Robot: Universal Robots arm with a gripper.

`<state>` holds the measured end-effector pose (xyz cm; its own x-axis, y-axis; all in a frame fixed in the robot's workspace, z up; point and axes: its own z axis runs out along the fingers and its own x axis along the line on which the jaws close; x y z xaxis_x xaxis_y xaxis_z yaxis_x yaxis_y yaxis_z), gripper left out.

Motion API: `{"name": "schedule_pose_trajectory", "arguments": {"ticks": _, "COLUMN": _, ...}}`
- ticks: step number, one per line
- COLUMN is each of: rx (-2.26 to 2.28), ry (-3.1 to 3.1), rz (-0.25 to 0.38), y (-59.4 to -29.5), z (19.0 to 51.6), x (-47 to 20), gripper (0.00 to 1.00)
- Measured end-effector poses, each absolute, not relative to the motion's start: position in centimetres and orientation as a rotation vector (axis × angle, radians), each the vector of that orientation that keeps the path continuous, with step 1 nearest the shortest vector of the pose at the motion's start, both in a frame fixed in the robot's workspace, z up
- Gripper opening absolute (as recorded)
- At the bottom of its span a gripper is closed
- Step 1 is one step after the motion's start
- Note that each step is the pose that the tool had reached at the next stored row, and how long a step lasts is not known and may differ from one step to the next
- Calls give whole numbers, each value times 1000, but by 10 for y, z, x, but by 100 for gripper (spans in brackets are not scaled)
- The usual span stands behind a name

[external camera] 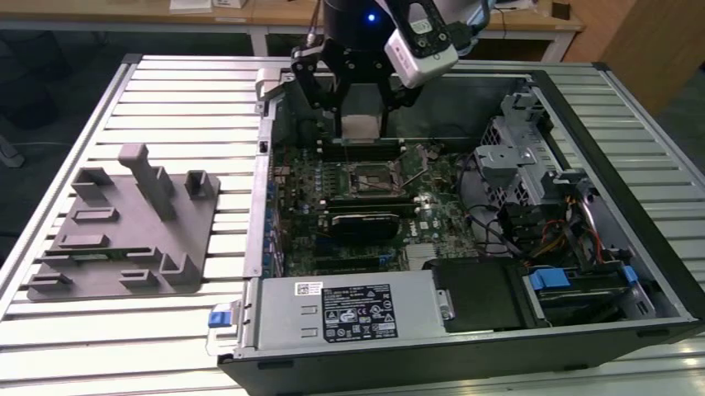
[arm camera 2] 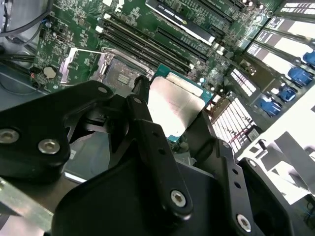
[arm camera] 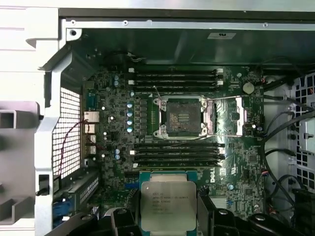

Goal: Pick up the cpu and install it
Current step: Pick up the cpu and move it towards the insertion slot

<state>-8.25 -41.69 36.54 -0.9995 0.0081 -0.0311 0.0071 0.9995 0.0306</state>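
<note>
With the claw (external camera: 361,124) clamped shut on the cpu (arm camera: 167,204), hangs above the slatted metal desk (external camera: 165,91), over the far part of the open computer case (external camera: 656,247). Stands well apart from the grey holder block (external camera: 121,231) at the exterior view's left. Looks down in the first wrist view on the green motherboard (arm camera: 113,123) and its open socket (arm camera: 183,117), cover plate (arm camera: 231,115) folded aside. Pinches the cpu by two opposite edges between the fingers (arm camera 2: 147,132), metal top turned up toward both wrist views, flat and about parallel to the board. Square, so no long axis. Sits short of the socket, a bank of memory slots (arm camera: 177,153) between them.
</note>
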Motion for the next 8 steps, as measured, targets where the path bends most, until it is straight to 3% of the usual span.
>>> {"name": "schedule_pose_trajectory", "arguments": {"ticks": 8, "rx": 12, "ry": 3112, "rz": 47, "y": -416, "z": 356, "x": -77, "gripper": 55}}
